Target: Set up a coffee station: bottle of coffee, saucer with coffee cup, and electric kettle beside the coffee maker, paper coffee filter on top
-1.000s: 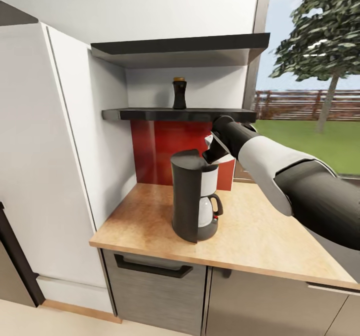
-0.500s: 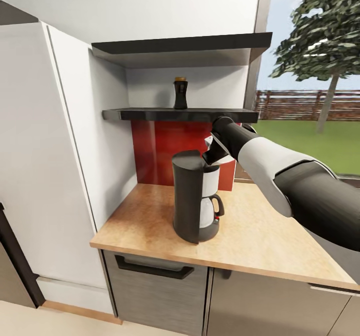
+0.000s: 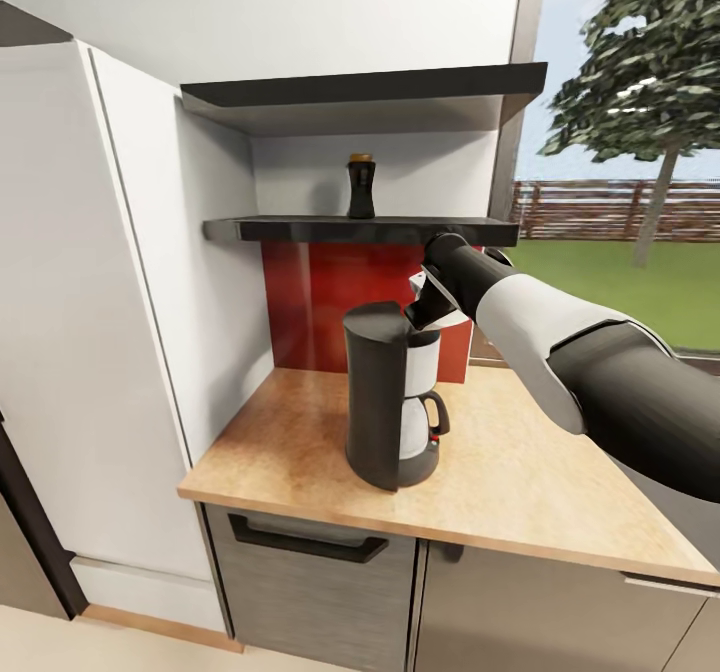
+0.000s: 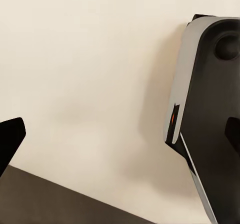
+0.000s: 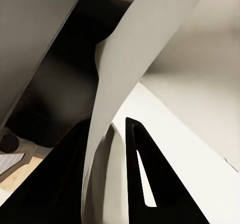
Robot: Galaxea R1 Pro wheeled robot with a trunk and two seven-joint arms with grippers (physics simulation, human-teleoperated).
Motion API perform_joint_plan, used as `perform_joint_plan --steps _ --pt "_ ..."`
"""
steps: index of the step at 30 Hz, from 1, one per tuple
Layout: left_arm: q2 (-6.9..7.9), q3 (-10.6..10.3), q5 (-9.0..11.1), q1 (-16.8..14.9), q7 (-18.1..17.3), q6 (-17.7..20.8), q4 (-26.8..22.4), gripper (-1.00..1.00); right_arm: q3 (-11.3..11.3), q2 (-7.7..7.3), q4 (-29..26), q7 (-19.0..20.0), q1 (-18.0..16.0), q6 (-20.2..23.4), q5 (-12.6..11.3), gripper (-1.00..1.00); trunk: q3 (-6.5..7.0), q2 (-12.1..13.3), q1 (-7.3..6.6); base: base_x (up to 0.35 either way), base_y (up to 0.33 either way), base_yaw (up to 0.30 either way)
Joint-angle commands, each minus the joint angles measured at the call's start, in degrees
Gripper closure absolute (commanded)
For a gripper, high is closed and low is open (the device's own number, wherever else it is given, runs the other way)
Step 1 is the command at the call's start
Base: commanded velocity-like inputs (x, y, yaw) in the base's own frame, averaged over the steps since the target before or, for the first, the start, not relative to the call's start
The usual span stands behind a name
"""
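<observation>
The coffee maker (image 3: 390, 402) stands upright on the beige table (image 3: 520, 472), near its left end and just in front of the red back wall (image 3: 320, 297). Its dark body faces left; the white front and the glass carafe with its black handle face right, with the small red switch at the base.

The right arm (image 3: 560, 342) reaches in from the right, across the table, to the top of the coffee maker. Its right pincer (image 3: 428, 304) sits just above the machine's top, on the right side, under the shelf (image 3: 300, 229). A white thing, the filter (image 3: 440, 317), shows beside and below the black fingers, close over the white front section. In the right wrist view a white sheet with a curved edge (image 5: 125, 69) runs between the two dark fingers (image 5: 150, 184), so the pincer is closed on the filter, its jaws narrow around the paper. Whether the filter already rests on the machine cannot be told.

The bottle (image 3: 360, 187) stands upright on the thin dark shelf, against the white wall, above and a little left of the coffee maker's top. A thicker dark shelf (image 3: 360, 87) hangs above it.

The left wrist view shows pale floor and part of the robot's own body (image 4: 210, 114); the tips of the left pincer (image 4: 120, 134) sit far apart at the picture's edges, jaws wide with nothing between them.
</observation>
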Motion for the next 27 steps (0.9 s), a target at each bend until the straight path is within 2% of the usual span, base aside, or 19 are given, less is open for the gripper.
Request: perform_joint_plan --steps 1,18,19,27 --pt "0.0 0.0 0.5 0.0 0.0 -0.1 -0.1 -1.0 0.0 0.0 -0.1 0.5 0.0 0.2 0.5 1.0 -0.01 0.0 0.02 0.023 0.0 0.0" --pt "0.0 0.0 0.5 0.0 0.0 -0.1 -0.1 -1.0 0.0 0.0 -0.1 0.5 0.0 0.2 0.5 1.0 -0.01 0.0 0.02 0.002 0.0 0.0" --pt "0.0 0.0 0.5 0.0 0.0 -0.1 0.0 -1.0 0.0 0.0 -0.1 0.5 0.0 0.2 0.5 -1.0 -0.01 0.0 0.02 0.0 0.0 0.0" --pt "0.0 -0.1 0.5 0.0 0.0 -0.1 -0.1 -1.0 0.0 0.0 -0.1 0.5 0.0 0.2 0.5 -1.0 -0.01 0.0 0.02 0.0 0.0 0.0"
